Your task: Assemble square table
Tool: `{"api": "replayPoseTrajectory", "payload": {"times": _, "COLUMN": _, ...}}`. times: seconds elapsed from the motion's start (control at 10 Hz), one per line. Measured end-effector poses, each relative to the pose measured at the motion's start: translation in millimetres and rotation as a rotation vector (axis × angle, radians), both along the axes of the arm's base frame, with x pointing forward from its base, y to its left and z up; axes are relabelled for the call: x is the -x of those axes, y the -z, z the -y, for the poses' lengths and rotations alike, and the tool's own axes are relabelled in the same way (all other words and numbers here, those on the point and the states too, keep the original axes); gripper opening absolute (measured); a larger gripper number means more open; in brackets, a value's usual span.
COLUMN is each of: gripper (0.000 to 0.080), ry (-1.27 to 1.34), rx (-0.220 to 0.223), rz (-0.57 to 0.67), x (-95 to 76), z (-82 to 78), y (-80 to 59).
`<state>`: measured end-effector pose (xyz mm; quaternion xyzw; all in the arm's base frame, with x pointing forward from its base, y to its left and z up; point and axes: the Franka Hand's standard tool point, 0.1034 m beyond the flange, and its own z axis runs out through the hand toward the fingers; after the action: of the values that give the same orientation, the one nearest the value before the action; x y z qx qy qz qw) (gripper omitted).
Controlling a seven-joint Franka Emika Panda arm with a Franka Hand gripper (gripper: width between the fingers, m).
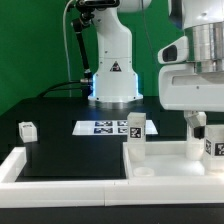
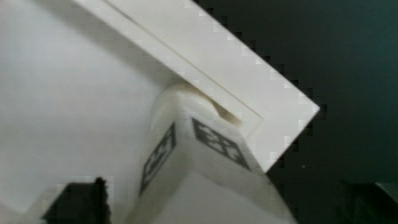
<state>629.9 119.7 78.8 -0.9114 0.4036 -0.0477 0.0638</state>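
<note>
Gripper point(image 1: 197, 126) fingers stand apart, straddling the upright leg point(image 2: 199, 150) at the square top's point(image 1: 165, 162) corner, lower right of the exterior view, its long axis pointing straight up between them.

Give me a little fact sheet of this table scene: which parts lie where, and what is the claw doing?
table top: white, flat, at the near edge, exterior view's right
standing leg: upright at the top's far corner on the exterior view's left
leg below gripper: upright at another corner, tags showing
loose leg: alone on the black surface, exterior view's left
marker board: flat, before the robot base
gripper: open, a finger either side of that leg, clear of it
</note>
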Motion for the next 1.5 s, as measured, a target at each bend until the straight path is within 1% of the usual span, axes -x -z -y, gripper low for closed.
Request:
{"api": "replayPoseTrajectory", "payload": {"times": 0.1, "gripper": 0.0640, "ry": -0.057, "rx": 0.010, "rz": 0.004, "x": -0.1, "z": 0.9, "y": 0.1}}
{"api": "replayPoseTrajectory", "payload": {"times": 0.2, "gripper": 0.0648, "ry": -0.224, "rx": 0.056, "rz": 0.014, "x": -0.2, "z": 0.0, "y": -1.0}}
{"api": "replayPoseTrajectory", "payload": {"times": 0.3, "gripper": 0.0648, "ry": -0.414, "rx": 0.113, "rz": 0.025, "x": -0.3, "z": -4.8, "y": -3.9}}
{"api": "replayPoseTrajectory", "payload": {"times": 0.5, "gripper": 0.0649, "ry": -0.721, "rx": 0.163, "rz": 0.049, "x": -2.3, "z": -3.5, "y": -7.9}}
{"api": "replayPoseTrajectory", "payload": {"times": 0.6, "gripper": 0.0649, "ry": -0.769, "rx": 0.174, "rz": 0.058, "x": -1.8, "z": -4.2, "y": -7.2}}
{"api": "replayPoseTrajectory", "payload": {"times": 0.7, "gripper": 0.0649, "ry": -0.775, "rx": 0.176, "rz": 0.057, "x": -1.8, "z": -2.9, "y": -6.5}}
{"api": "replayPoseTrajectory", "payload": {"times": 0.8, "gripper": 0.0559, "ry": -0.764, "rx": 0.174, "rz": 0.056, "x": -1.8, "z": -2.7, "y": -6.4}}
{"api": "replayPoseTrajectory", "payload": {"times": 0.9, "gripper": 0.0424, "ry": -0.735, "rx": 0.169, "rz": 0.054, "x": -1.7, "z": -2.7, "y": -6.0}}
{"api": "replayPoseTrajectory", "payload": {"times": 1.0, "gripper": 0.0424, "ry": -0.733, "rx": 0.169, "rz": 0.054, "x": -1.7, "z": -2.5, "y": -5.8}}
{"api": "replayPoseTrajectory", "payload": {"times": 1.1, "gripper": 0.0289, "ry": -0.661, "rx": 0.159, "rz": 0.050, "x": -1.8, "z": -1.5, "y": -5.7}}
{"api": "replayPoseTrajectory", "payload": {"times": 1.3, "gripper": 0.0289, "ry": -0.528, "rx": 0.142, "rz": 0.043, "x": -1.9, "z": 0.4, "y": -5.0}}
{"api": "replayPoseTrajectory", "payload": {"times": 1.5, "gripper": 0.0289, "ry": -0.188, "rx": 0.108, "rz": 0.022, "x": -2.9, "z": 4.5, "y": -3.7}}
